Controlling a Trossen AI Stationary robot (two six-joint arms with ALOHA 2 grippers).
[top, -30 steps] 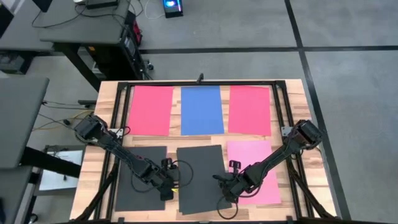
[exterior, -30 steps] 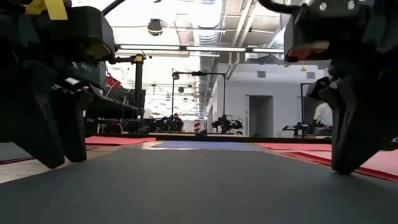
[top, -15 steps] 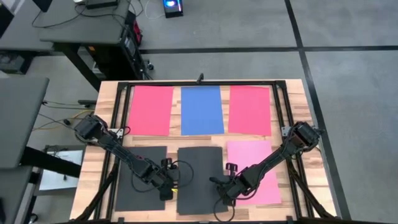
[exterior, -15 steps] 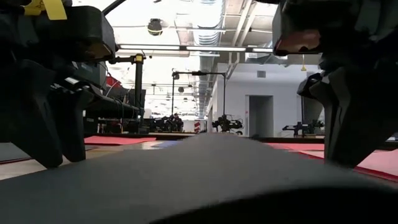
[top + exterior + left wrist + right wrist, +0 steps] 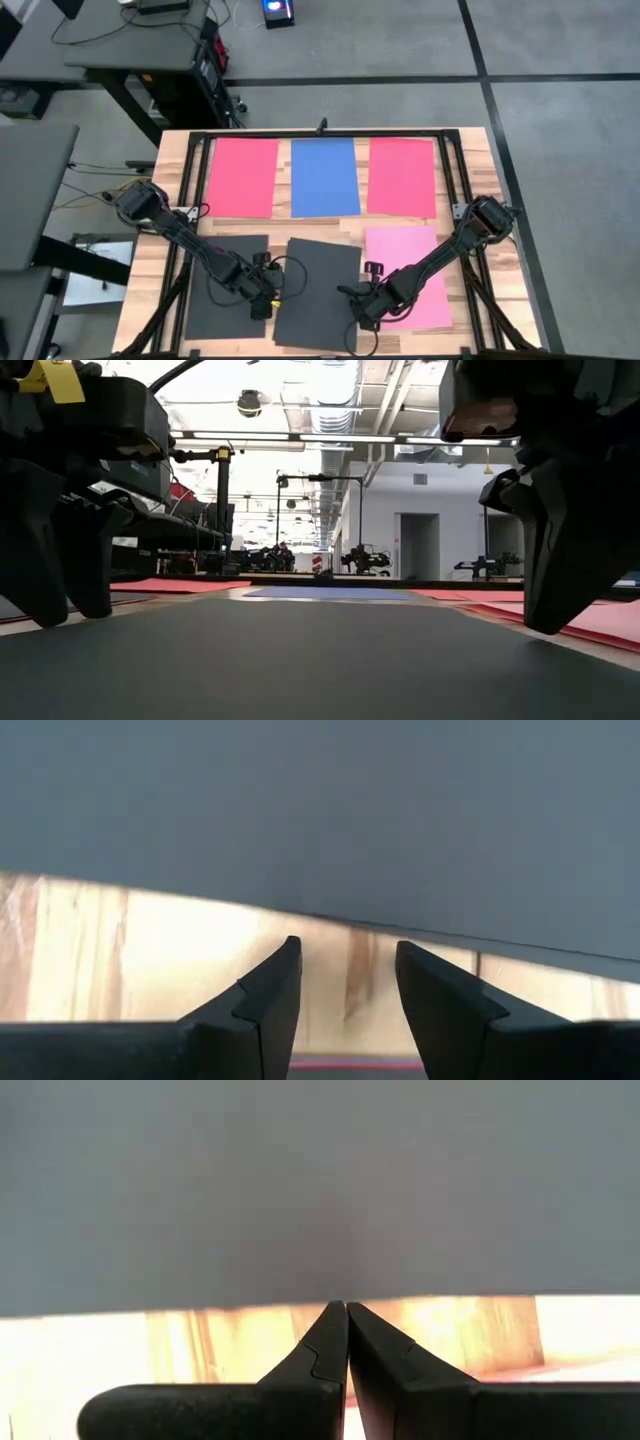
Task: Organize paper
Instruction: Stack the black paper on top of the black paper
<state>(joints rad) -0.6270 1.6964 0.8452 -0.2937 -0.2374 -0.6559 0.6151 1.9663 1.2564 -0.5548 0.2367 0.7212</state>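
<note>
You have six sheets on the table: two red ones (image 5: 241,177) (image 5: 401,176) at upper left and upper right, one blue sheet (image 5: 325,177) between them, one pink sheet (image 5: 405,250) at lower right, and two dark grey ones (image 5: 225,290) (image 5: 318,290) at lower left and lower centre.

You've two arms, one gripper each.

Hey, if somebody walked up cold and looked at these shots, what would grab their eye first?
Probably the bright back row: a red sheet, a blue sheet and another red sheet side by side. Next, the two dark arms meeting at the front over a skewed dark grey sheet, the left claw open at one edge and the right claw shut at the other.
</note>
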